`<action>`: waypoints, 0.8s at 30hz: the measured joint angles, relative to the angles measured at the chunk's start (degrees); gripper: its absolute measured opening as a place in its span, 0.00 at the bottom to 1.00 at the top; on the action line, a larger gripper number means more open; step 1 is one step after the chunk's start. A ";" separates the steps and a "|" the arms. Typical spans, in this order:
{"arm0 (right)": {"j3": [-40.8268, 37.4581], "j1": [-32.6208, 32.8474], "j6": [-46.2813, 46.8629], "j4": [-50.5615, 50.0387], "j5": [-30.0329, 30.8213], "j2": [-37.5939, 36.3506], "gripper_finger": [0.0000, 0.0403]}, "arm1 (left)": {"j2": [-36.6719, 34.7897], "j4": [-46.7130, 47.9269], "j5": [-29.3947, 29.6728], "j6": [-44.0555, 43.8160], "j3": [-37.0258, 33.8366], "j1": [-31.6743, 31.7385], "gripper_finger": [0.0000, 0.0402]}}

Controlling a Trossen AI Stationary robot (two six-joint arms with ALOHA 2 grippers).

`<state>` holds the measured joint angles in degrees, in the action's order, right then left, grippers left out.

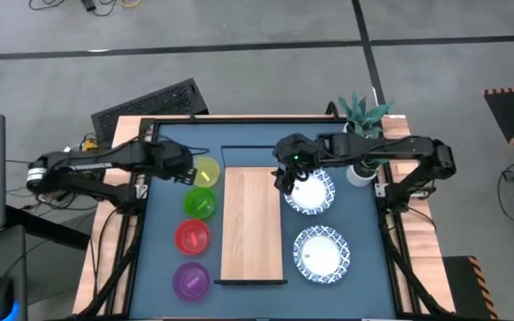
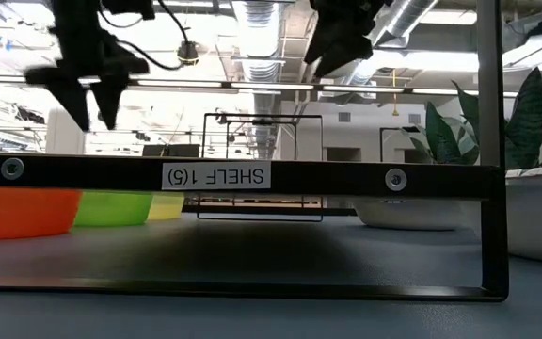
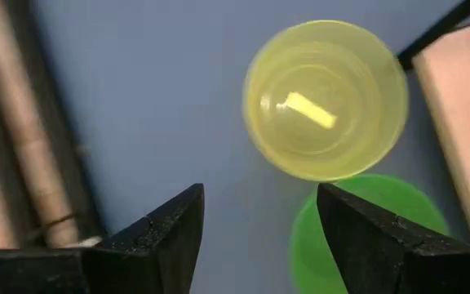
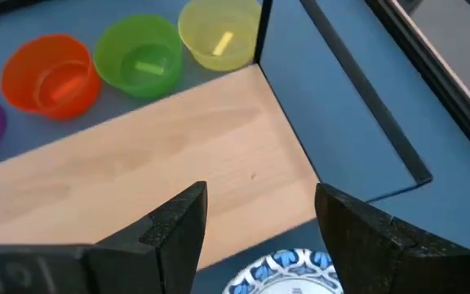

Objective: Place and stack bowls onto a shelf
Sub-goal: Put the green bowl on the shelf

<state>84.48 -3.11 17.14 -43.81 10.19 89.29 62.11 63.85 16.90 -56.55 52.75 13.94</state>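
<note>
Yellow (image 1: pixel 208 171), green (image 1: pixel 200 203), red (image 1: pixel 193 237) and purple (image 1: pixel 191 281) bowls stand in a row, bases on the blue tabletop, left of the light-wood shelf (image 1: pixel 252 223). Two white, blue-rimmed dishes (image 1: pixel 312 193) (image 1: pixel 320 252) lie flat on the tabletop right of the shelf. My left gripper (image 3: pixel 259 196) hangs open above the tabletop just left of the yellow bowl (image 3: pixel 325 98), pointing steeply down. My right gripper (image 4: pixel 259 200) is open in the air over the shelf's far right edge (image 4: pixel 284 163) and the far dish (image 4: pixel 284 273), slanting down.
The shelf's black end frame (image 2: pixel 252 175) crosses the low view. A potted plant (image 1: pixel 364 116) in a white pot (image 1: pixel 359 174) stands at the far right corner, behind my right arm. A black rail (image 1: pixel 239 119) borders the tabletop's far side.
</note>
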 joint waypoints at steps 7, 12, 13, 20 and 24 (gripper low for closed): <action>0.00 1.33 0.99 0.06 0.01 0.13 0.63 | -0.18 -10.55 -5.83 8.11 -6.42 11.29 0.56; 0.01 1.87 1.03 0.11 0.05 0.13 0.63 | -0.12 -16.71 -8.44 10.27 -11.41 16.61 0.56; 0.01 2.04 1.30 0.09 0.07 0.13 0.63 | -0.12 -17.70 -8.61 10.31 -12.24 17.30 0.56; -0.01 2.36 -0.68 5.57 0.18 0.28 0.63 | -0.21 -21.08 -12.98 11.69 -15.73 19.51 0.56; 0.05 2.38 -3.89 18.98 -3.63 3.51 0.63 | -2.29 -20.93 -17.45 10.99 -15.72 19.54 0.56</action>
<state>84.52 -0.73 13.25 -24.83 6.56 92.81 59.83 42.92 -0.55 -45.56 37.03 33.47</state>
